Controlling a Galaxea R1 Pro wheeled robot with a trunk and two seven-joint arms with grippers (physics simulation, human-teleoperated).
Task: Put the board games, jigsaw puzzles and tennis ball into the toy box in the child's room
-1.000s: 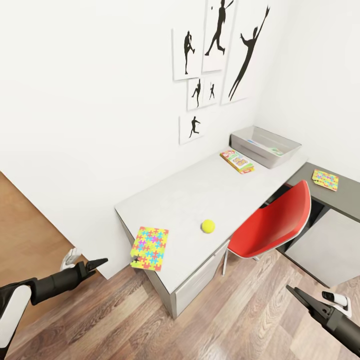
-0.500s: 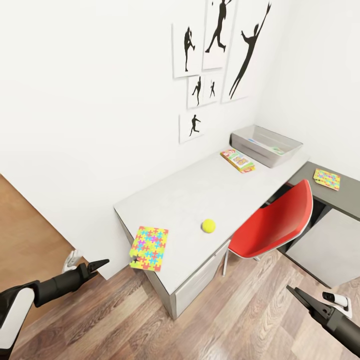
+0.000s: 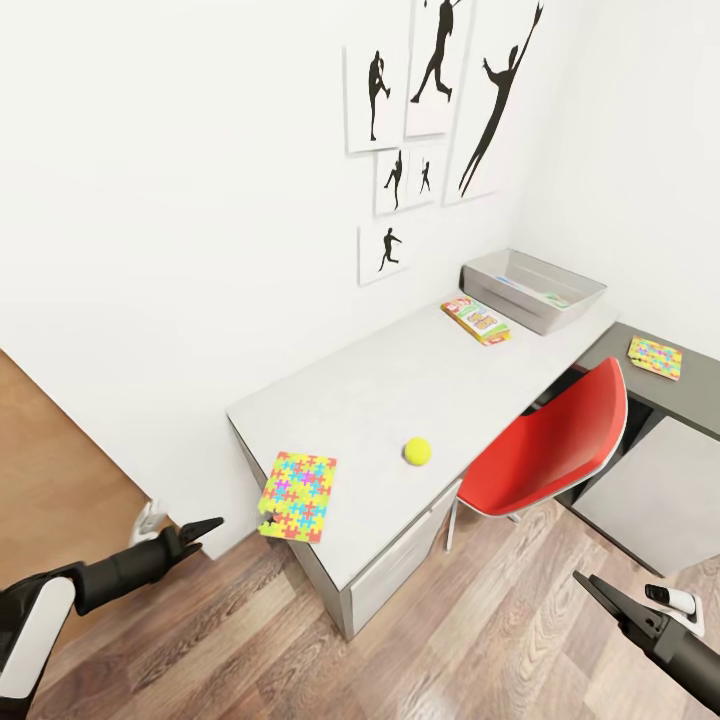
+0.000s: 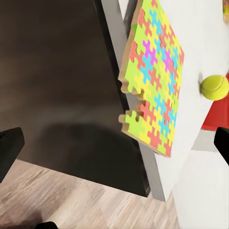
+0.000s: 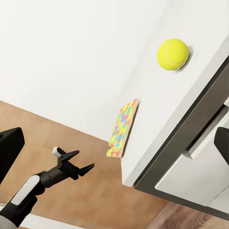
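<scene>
Left gripper (image 3: 195, 532): jaws parted, empty, low beside table (image 3: 380, 390) corner, presumably lining up on overhanging jigsaw puzzle (image 3: 299, 496). Right gripper (image 3: 600, 597): jaws apart, empty. Tennis ball (image 3: 417, 451) mid-desk; toy box (image 3: 533, 291) far end.

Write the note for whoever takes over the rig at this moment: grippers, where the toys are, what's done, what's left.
Left gripper open, empty, low beside the table corner. Right gripper looks open, empty.
Near puzzle overhangs the table corner; tennis ball beside it. Board game lies by the toy box, which already holds flat items. Second puzzle on the dark cabinet top.
Left: both puzzles, ball, that game.
</scene>
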